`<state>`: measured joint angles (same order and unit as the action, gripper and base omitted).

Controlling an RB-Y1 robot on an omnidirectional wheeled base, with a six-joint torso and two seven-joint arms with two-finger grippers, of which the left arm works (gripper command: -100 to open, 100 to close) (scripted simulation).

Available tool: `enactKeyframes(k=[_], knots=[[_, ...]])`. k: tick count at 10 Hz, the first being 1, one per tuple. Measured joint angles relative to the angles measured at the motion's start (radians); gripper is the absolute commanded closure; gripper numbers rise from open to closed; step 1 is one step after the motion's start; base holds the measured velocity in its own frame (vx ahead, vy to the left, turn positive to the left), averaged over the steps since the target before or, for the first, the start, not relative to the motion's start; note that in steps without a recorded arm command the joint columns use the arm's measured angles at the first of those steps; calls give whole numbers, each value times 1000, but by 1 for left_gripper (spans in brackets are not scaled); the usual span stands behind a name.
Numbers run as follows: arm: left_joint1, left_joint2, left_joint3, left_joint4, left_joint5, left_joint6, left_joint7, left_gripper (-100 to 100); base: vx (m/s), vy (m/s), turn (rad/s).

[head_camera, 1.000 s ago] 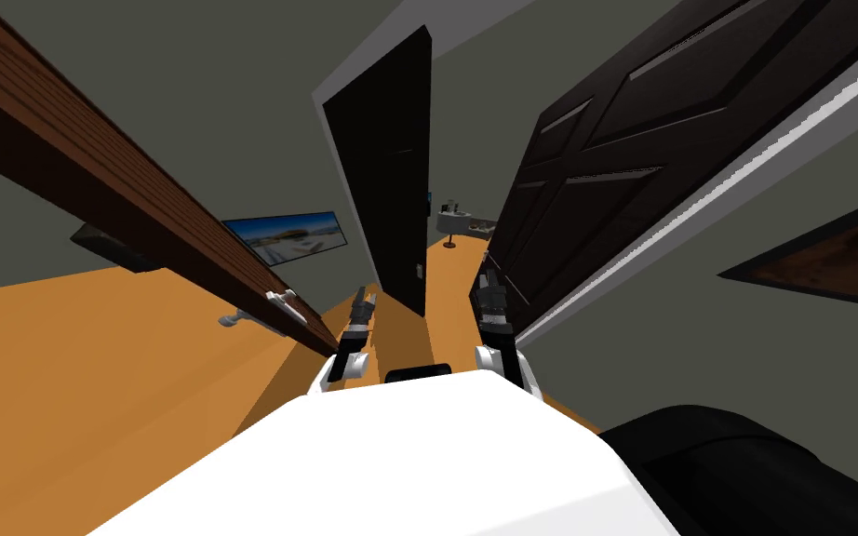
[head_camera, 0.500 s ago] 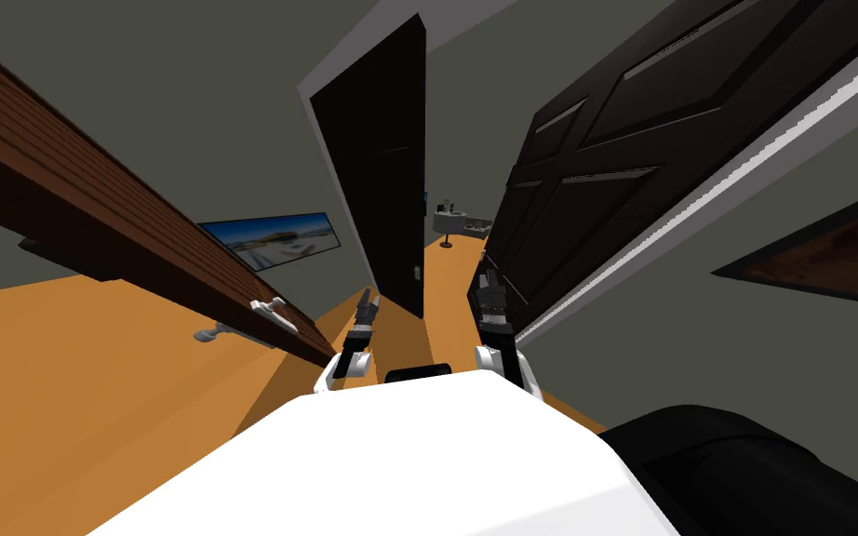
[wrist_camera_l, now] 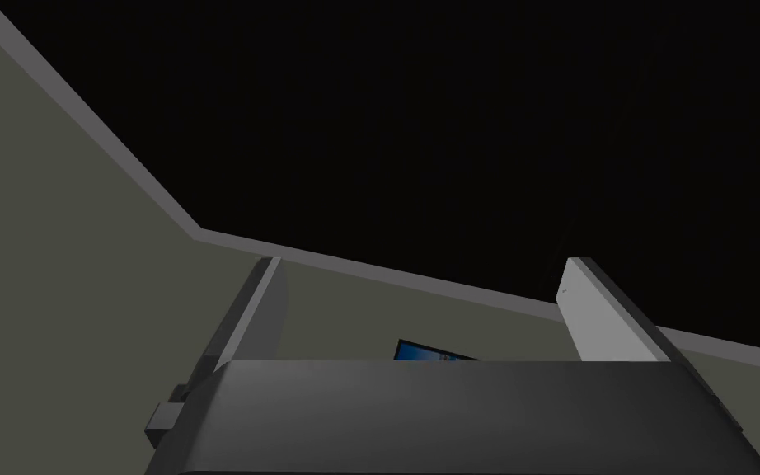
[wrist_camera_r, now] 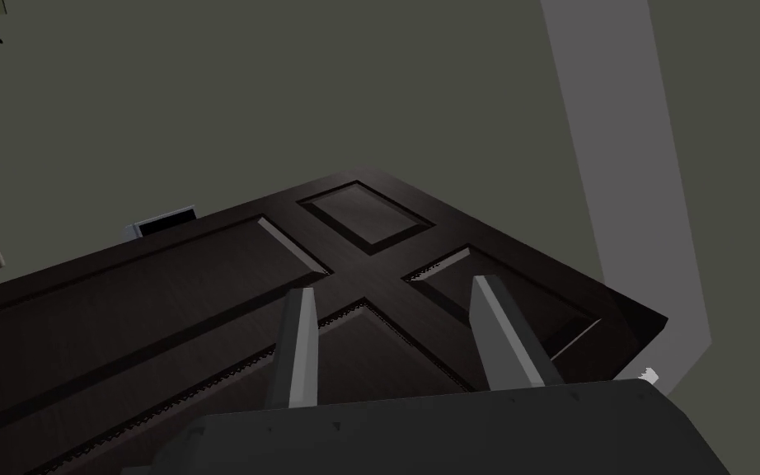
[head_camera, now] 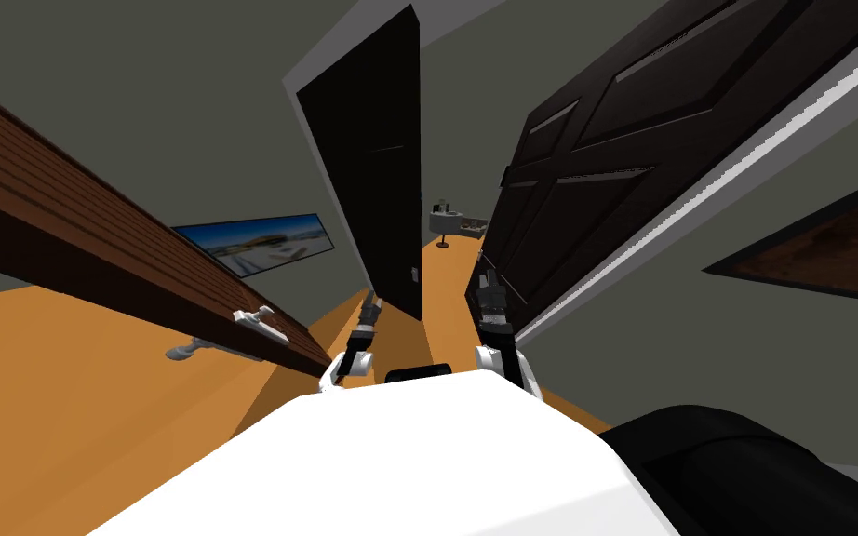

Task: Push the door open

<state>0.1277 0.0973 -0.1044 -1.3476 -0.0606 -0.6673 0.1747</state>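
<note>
A dark brown panelled door (head_camera: 604, 158) stands swung open on my right, its white edge (head_camera: 697, 200) running along the wall. My right gripper (head_camera: 486, 277) is close against its lower panels. In the right wrist view that gripper (wrist_camera_r: 395, 284) is open, its fingers (wrist_camera_r: 300, 346) pointing along the door's panels (wrist_camera_r: 205, 313) with nothing between them. My left gripper (head_camera: 371, 300) is open and points at a black door leaf (head_camera: 371, 186) ahead. The left wrist view has this gripper (wrist_camera_l: 421, 262) in front of a black area and a grey frame (wrist_camera_l: 164, 181).
A brown wooden door (head_camera: 92, 251) with a silver lever handle (head_camera: 255, 321) runs along my left. Orange floor (head_camera: 446, 288) leads through the gap between the doors to a small round table (head_camera: 449, 221). A landscape picture (head_camera: 255, 242) hangs on the left wall.
The whole head view has shifted: I have moved forward into the gap, so the brown door and its handle slid left and the black door looms larger. My left gripper has moved slightly to the right, inward.
</note>
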Motion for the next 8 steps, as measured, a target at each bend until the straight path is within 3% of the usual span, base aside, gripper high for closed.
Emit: enactKeyframes(k=[8], knots=[[-77,1,-18,183,-15,-42,7,-100,61,30,-88]])
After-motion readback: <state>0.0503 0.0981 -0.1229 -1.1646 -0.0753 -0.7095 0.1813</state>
